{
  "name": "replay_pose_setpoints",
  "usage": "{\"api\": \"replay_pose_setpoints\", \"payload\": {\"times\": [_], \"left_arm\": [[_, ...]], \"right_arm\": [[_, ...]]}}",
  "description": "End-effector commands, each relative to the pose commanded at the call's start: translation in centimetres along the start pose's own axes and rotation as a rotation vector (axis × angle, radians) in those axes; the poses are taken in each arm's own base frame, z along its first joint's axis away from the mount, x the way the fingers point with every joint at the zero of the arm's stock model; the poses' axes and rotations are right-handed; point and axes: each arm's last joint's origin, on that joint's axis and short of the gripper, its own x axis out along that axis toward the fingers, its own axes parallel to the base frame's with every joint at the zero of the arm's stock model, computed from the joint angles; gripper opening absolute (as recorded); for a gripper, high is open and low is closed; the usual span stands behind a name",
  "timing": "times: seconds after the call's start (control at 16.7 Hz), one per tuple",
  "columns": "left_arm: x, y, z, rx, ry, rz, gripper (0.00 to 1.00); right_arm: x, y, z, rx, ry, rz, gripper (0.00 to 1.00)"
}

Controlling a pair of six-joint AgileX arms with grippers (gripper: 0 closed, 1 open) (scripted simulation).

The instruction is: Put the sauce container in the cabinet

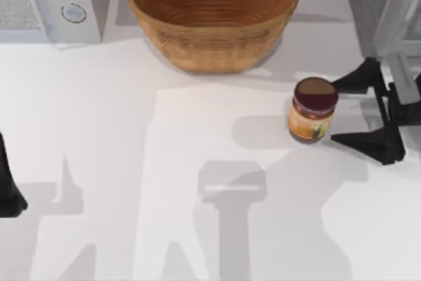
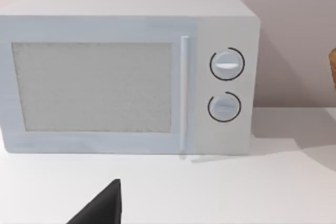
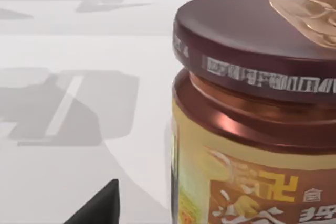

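Right tool (image 1: 337, 112) lies level, fingers spread wide, just beside upright sauce container (image 1: 313, 110); left arm parked

The sauce container (image 1: 313, 110), a small jar with maroon lid closed and orange-yellow label, is set upright on the table (image 1: 99, 129), toward its right edge. The cabinet (image 1: 378, 4), grey, is placed at the far right corner.

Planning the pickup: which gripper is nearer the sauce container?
Right. The right gripper sits just beside the sauce container, at its right, fingers open and not touching it. The left gripper is far off at the table's left edge.
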Motion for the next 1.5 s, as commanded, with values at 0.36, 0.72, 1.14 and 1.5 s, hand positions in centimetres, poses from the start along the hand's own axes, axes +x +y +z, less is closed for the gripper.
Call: {"api": "replay_pose_setpoints", "payload": {"times": [0.36, 0.72, 1.14, 1.5], "left_arm": [[0.0, 0.0, 0.0, 0.0, 0.0, 0.0, 1.0], [0.0, 0.0, 0.0, 0.0, 0.0, 0.0, 1.0], [0.0, 0.0, 0.0, 0.0, 0.0, 0.0, 1.0], [0.0, 0.0, 0.0, 0.0, 0.0, 0.0, 1.0]], "right_arm": [[0.9, -0.5, -0.6, 0.007, -0.001, -0.006, 1.0], [2.9, -0.9, -2.0, 0.005, 0.0, -0.005, 1.0], [5.1, -0.3, -1.2, 0.004, 0.0, -0.004, 1.0], [5.8, 0.0, -0.1, 0.005, -0.001, -0.005, 1.0]]}}
